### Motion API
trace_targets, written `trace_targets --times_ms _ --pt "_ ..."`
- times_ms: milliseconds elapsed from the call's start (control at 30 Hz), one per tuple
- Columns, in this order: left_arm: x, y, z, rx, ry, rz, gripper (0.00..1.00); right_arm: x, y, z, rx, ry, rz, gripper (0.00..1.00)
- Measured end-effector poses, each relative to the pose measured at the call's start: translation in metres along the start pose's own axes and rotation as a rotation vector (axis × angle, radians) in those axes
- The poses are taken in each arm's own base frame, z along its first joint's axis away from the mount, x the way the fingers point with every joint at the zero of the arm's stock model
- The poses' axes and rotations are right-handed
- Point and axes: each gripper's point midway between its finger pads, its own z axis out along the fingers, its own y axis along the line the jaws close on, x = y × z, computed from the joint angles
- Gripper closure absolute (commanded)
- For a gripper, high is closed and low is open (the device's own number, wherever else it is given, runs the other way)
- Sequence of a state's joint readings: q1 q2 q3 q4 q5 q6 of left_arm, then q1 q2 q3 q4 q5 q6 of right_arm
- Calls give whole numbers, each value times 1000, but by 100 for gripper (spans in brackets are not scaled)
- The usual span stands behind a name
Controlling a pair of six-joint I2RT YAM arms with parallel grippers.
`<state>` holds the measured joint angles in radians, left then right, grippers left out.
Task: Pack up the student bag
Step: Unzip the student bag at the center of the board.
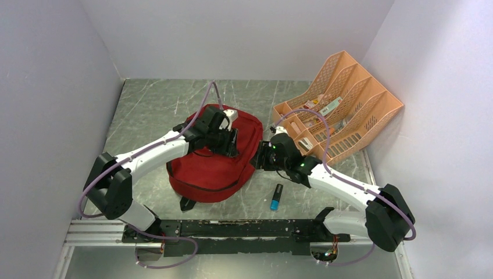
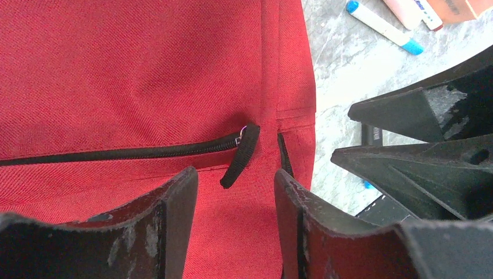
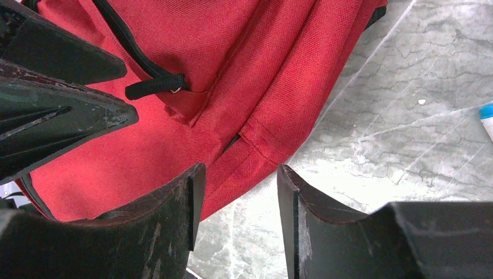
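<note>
Both are open and empty: the left gripper [image 2: 235, 177] faces the dark-red fabric backpack [image 2: 116, 70]'s black zipper pull [image 2: 243, 151], likely to unzip it; the right gripper [image 3: 241, 171] hovers at its edge.

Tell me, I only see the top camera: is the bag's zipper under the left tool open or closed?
Observer: Closed. The left wrist view shows the zipper shut across the student bag.
Operator: Where's its pull?
Observer: The black pull tab lies just ahead of the open left tool, ungripped.
Operator: And the right tool?
Observer: The right tool is open over the bag's edge, holding nothing.
</note>
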<state>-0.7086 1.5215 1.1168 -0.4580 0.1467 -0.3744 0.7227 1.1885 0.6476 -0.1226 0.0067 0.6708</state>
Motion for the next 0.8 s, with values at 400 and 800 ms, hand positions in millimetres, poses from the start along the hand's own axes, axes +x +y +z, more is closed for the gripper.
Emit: trace_targets --times_ms 400,800 --pt "10 1 10 10 45 -6 47 4 3 1 -19 19 2 48" --pt "14 -4 12 42 67 -8 67 5 6 1 -35 23 2 48"
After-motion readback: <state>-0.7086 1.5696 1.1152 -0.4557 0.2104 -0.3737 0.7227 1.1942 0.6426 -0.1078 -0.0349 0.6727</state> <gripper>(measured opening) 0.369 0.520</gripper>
